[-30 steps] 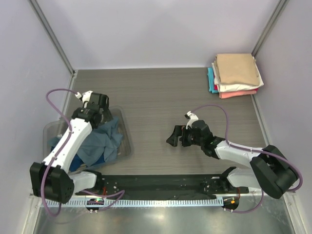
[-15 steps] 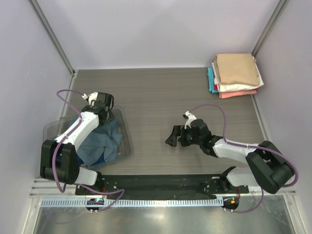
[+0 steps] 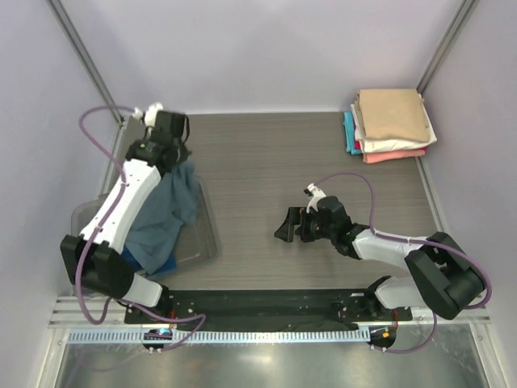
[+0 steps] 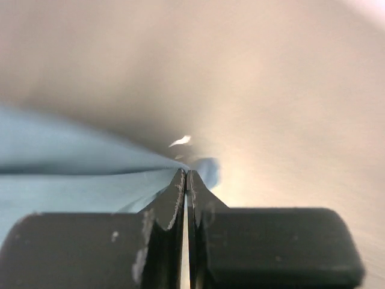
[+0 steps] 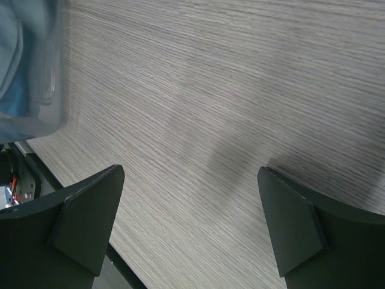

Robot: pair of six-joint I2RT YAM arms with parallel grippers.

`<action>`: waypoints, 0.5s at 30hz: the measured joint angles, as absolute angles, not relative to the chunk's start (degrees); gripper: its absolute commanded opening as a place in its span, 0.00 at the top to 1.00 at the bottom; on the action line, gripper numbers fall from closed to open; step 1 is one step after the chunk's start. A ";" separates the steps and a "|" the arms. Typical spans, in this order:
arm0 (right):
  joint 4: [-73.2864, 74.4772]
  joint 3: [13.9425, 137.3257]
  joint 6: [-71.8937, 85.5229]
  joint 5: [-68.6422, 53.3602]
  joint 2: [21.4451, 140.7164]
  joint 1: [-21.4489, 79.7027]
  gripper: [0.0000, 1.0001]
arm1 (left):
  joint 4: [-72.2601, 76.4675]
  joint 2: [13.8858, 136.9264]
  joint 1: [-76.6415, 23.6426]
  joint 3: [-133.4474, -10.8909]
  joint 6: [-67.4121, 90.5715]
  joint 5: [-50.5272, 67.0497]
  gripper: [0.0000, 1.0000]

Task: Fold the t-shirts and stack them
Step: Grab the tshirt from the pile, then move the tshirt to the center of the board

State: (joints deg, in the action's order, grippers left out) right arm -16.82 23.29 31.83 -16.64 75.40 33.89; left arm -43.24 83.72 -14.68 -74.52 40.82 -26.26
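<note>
Grey wood-grain table (image 3: 258, 162) | left tool (image 4: 186, 179) clenched on slate-blue t-shirt (image 3: 166, 214) hanging into clear tub (image 3: 207, 236) | right tool (image 5: 189, 180) spread, empty

Tub (image 3: 207, 242) at left of counter (image 3: 266, 153), toward near edge. Upper t-shirt (image 3: 166, 212) hangs from left claw (image 4: 186, 178) above tub's far end, its lower part lying in tub on second t-shirt (image 3: 164, 265). Folded stack of t-shirts (image 3: 392, 120) in far right corner; right claw (image 3: 283, 229) mid-counter, between tub and stack.
</note>
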 measured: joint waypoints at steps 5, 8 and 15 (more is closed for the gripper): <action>-17.61 21.89 32.27 -16.34 71.96 33.06 0.02 | -44.86 83.94 -23.66 -103.94 35.79 -22.70 1.00; -13.76 21.34 32.42 -14.41 63.35 32.12 0.01 | -45.47 84.31 -31.97 -117.54 32.99 -21.78 1.00; 8.01 34.44 29.95 -1.48 39.94 31.79 0.00 | -42.81 76.01 -38.65 -111.66 32.80 -14.26 0.79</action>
